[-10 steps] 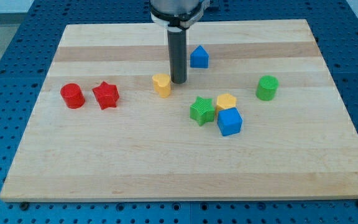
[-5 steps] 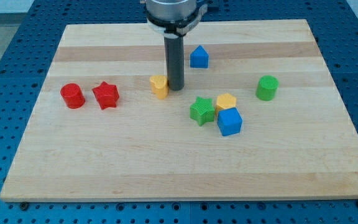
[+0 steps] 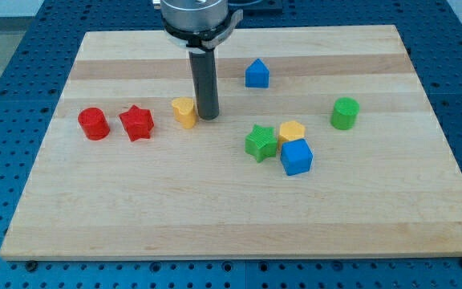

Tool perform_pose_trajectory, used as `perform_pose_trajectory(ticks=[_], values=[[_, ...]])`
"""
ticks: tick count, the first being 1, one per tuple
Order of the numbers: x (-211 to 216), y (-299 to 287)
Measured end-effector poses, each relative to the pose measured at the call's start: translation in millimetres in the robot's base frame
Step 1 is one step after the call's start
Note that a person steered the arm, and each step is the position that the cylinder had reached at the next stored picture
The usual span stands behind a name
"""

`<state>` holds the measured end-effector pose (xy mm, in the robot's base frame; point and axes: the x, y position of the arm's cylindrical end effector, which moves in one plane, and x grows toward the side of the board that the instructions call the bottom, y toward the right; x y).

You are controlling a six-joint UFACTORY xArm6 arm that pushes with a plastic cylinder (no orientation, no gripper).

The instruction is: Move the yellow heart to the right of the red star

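Yellow heart: near the red star, on its view-right, a small gap left. My tip: touching the heart's view-right side. No fingers fitted. Task nearly done; short push remains.

the board is pale wood with a visible grain and a smooth matt finish. the yellow heart, red star and blue cube look like matt plastic. the rod above my tip is dark with a dull sheen.
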<state>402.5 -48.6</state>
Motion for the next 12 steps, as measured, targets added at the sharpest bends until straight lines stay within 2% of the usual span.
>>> perform_pose_trajectory(ticks=[3, 5, 12], values=[[-30.4, -16.4], [-30.3, -33.8], [-23.3, -34.9]])
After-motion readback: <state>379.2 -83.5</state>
